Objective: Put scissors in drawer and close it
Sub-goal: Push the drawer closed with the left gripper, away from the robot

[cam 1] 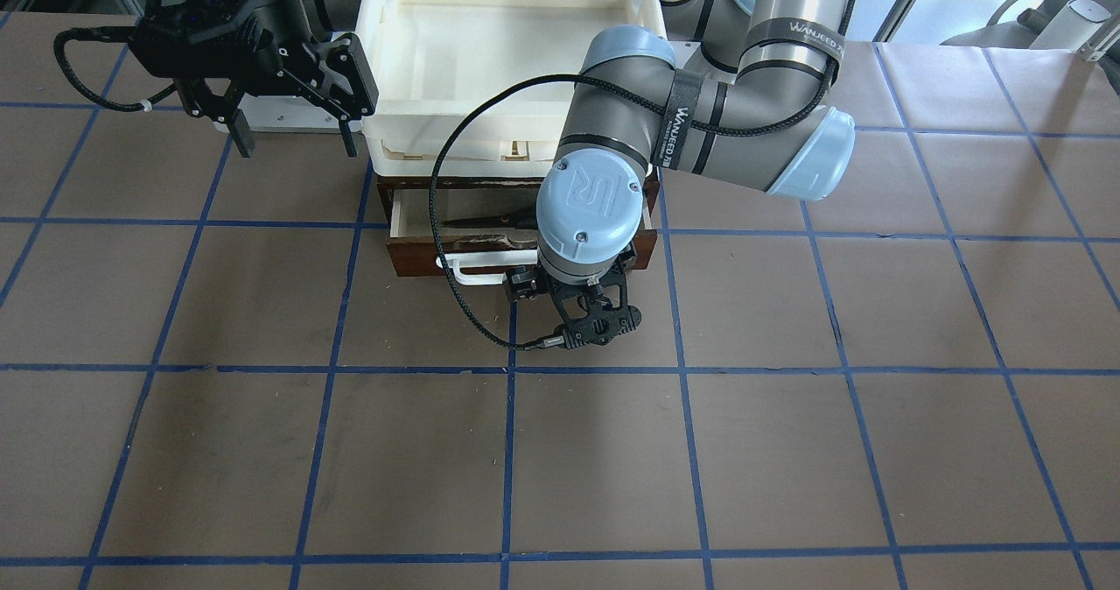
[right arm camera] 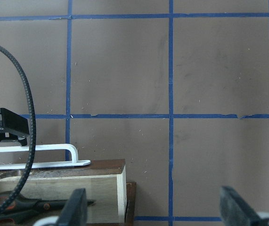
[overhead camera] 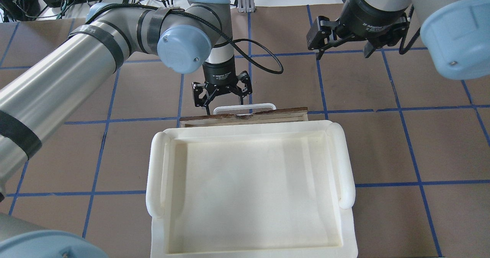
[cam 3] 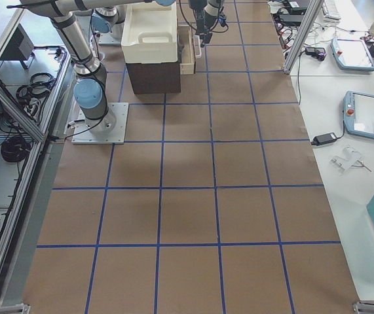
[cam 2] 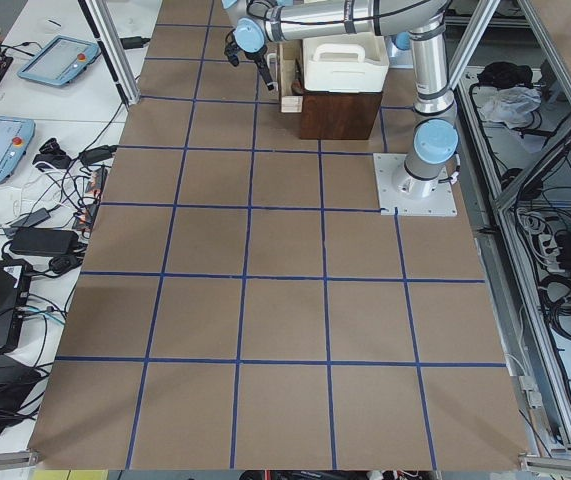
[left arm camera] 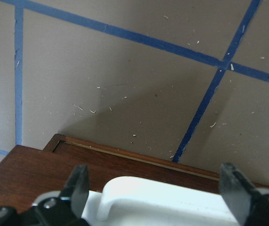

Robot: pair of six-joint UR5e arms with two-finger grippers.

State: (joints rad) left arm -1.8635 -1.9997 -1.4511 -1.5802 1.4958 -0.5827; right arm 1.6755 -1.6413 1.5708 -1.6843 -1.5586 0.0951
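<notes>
The dark brown drawer (cam 1: 420, 257) stands partly open under the cream tray. The scissors (cam 1: 490, 220) lie inside it on the pale plywood; their orange-lined handles show in the right wrist view (right arm camera: 26, 205). My left gripper (cam 1: 577, 319) is open and points down just in front of the drawer, its fingers (left arm camera: 80, 186) spread to either side of the white bar handle (left arm camera: 162, 197), holding nothing. From overhead the left gripper (overhead camera: 222, 101) sits right at the handle (overhead camera: 245, 106). My right gripper (overhead camera: 344, 51) is open and empty, raised off to the drawer's side.
A cream-white plastic tray (overhead camera: 157, 173) sits on top of the small brown cabinet (cam 2: 337, 115) and hides most of the drawer from overhead. The left arm's black cable (cam 1: 446, 249) loops over the open drawer. Brown table with blue tape grid (cam 1: 682, 450) all around.
</notes>
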